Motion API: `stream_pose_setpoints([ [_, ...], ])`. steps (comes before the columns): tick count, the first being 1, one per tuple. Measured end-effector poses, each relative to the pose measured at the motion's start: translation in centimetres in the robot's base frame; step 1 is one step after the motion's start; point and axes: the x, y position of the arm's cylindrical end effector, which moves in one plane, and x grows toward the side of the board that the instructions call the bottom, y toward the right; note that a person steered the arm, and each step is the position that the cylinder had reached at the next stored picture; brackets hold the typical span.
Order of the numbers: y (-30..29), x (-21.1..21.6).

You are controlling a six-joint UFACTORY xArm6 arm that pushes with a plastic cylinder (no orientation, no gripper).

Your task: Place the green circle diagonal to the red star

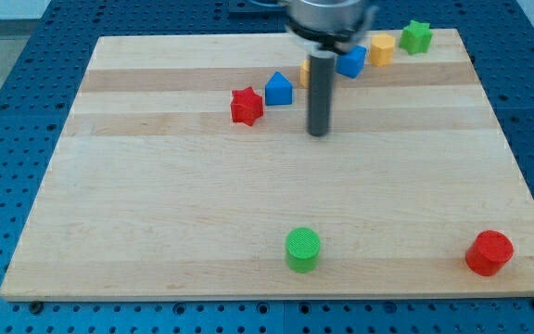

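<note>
I see the wooden tabletop [156,232] on a blue board full of holes [7,139]. My arm has no gripper, just a dark rod, so there is nothing to spread or pinch. My tip [318,134] rests on the wood a bit above the middle of the tabletop, closer to the top edge than the bottom edge. The red star [246,106] sits to the view's left of my tip, near it but not touching. A blue house-shaped block [278,89] is just beside the red star, up and to the view's right of it. Behind the rod I can see a small bit of an orange-yellow block [304,70], but I cannot tell its shape. On the other side of the rod there is a second blue block [351,61], then a yellow block [381,48], then a green star [416,36] close to the top right corner. These blocks make a slanted line going up toward that corner. The green circle [302,250] is far from all of them, near the bottom edge, about in the middle of that edge. It is well apart from my tip and well apart from the red star. A red circle [489,252] sits near the bottom right corner. I count 8 blocks in all.
</note>
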Motion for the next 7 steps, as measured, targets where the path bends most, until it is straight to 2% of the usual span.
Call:
stream_pose_setpoints([
  [1, 8.8, 0.7],
  [2, 10.6, 7.0],
  [3, 8.9, 15.0],
  [4, 5.1, 18.8],
  [5, -0.5, 20.0],
  [7, -4.9, 18.0],
])
